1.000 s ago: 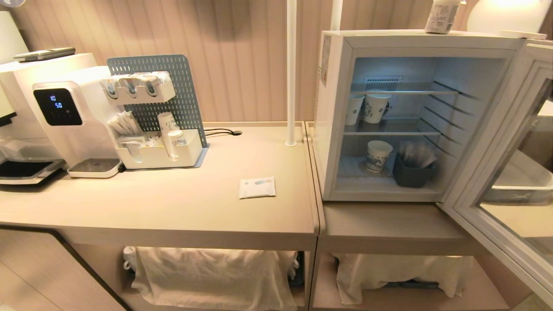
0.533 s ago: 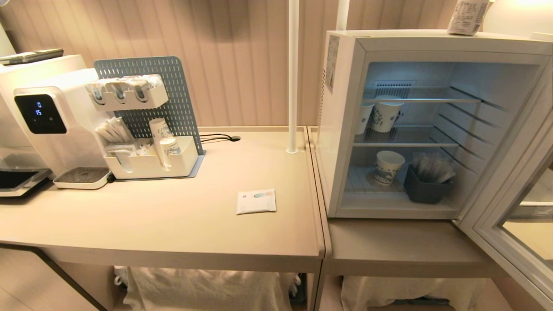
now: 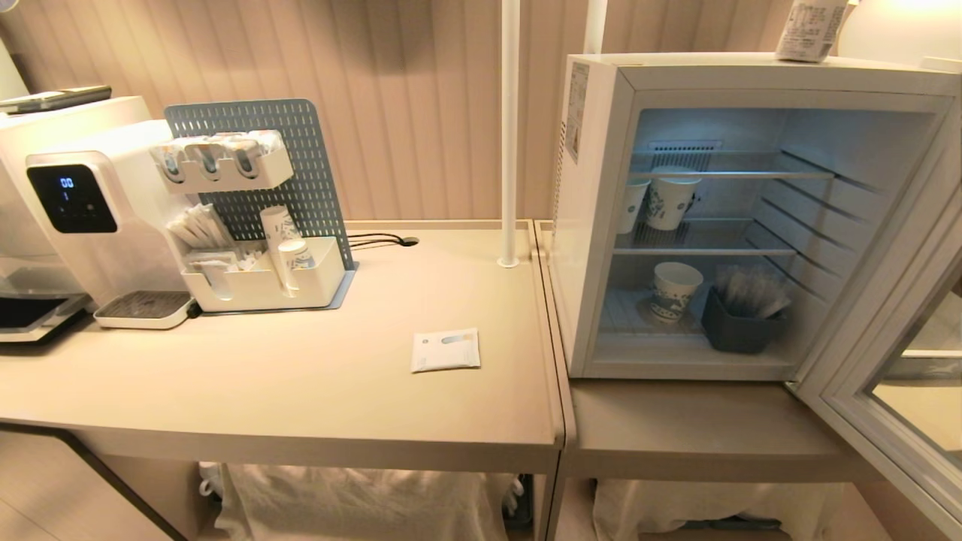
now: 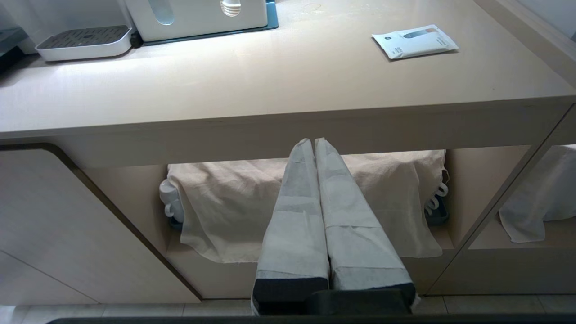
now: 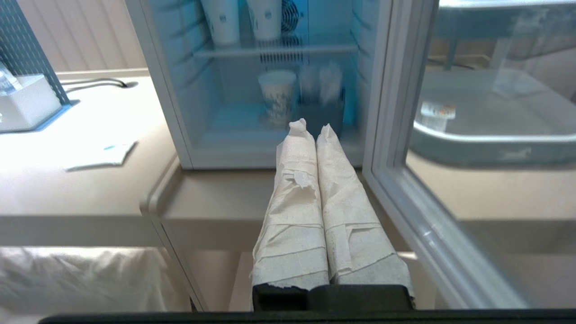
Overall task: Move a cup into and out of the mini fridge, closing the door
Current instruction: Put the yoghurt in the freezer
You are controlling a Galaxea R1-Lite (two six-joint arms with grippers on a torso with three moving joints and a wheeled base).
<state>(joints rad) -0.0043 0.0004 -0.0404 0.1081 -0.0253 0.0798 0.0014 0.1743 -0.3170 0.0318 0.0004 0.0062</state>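
The cup point(image 3: 809, 30) stood on top of the mini fridge point(image 3: 601, 188), untouched; the door point(image 3: 887, 391) hung wide open. I held both the left gripper point(image 4: 313, 141) and right gripper point(image 5: 310, 128) pressed together, empty. I judged every step remained.

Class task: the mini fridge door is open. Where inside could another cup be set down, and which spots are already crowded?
Inside the mini fridge, the top wire shelf shows nothing on it. The middle shelf is bare to the right of the two paper cups. The floor level is crowded: a paper cup beside the dark bin, with only a front strip free.
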